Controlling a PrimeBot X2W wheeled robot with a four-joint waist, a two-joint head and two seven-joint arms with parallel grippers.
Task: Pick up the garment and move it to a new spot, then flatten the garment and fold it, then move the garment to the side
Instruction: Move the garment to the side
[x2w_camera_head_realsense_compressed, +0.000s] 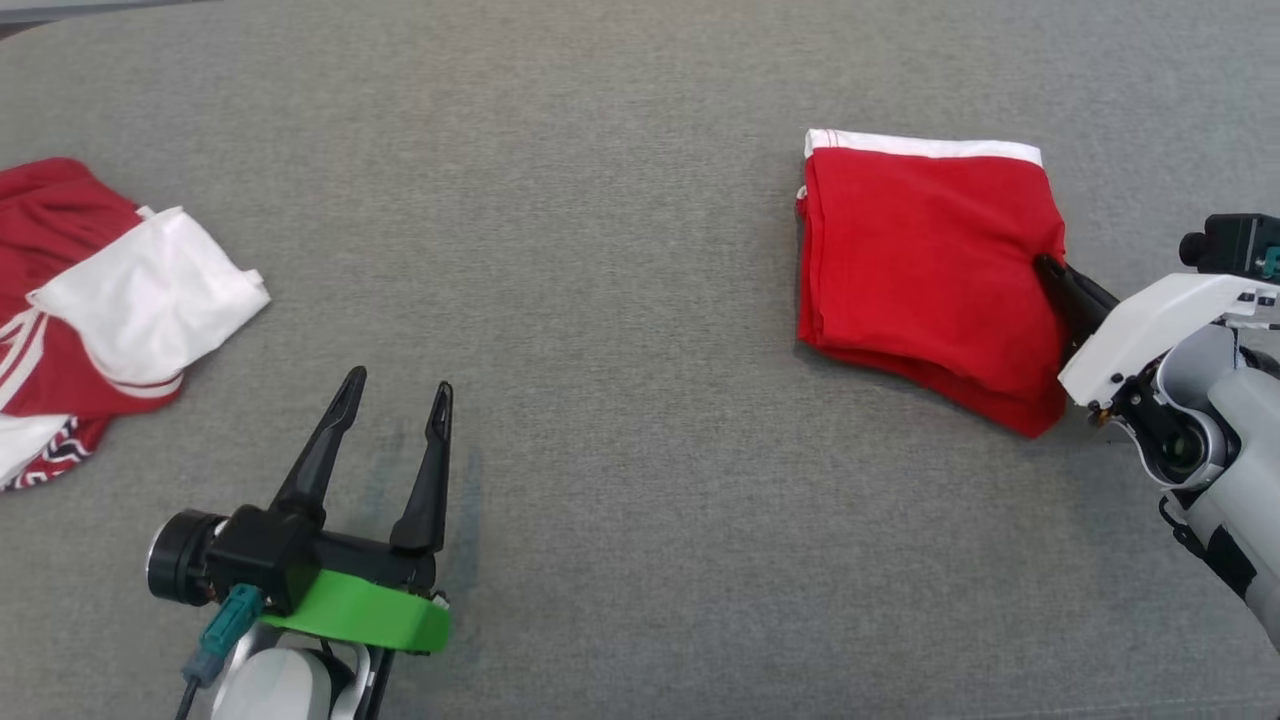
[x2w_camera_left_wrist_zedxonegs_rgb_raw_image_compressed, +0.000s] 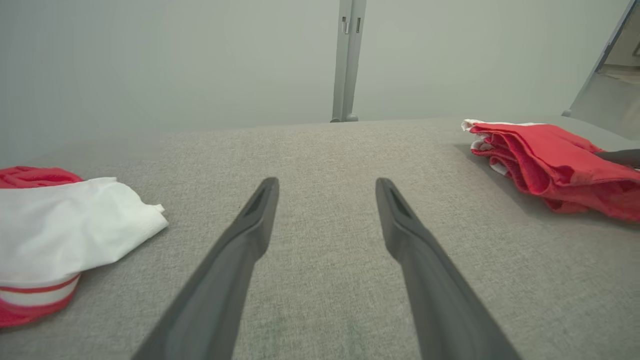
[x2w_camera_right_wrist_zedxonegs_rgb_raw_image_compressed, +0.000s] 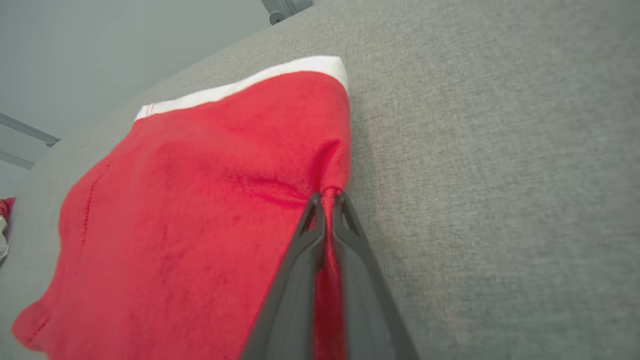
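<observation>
red garment (x2w_camera_head_realsense_compressed: 925, 265) white-banded, grey cloth surface (x2w_camera_head_realsense_compressed: 600, 300)

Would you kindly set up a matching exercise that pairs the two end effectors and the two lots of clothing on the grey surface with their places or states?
Column one:
1. red garment
2. left end effector
3. right end effector
4. red and white clothing

Column two:
A. shut on a pinch of cloth
B. heaped at the robot's far left
C. open, holding nothing
D. folded, on the robot's right side

Pairs: 1-D, 2-C, 3-A, 4-B
</observation>
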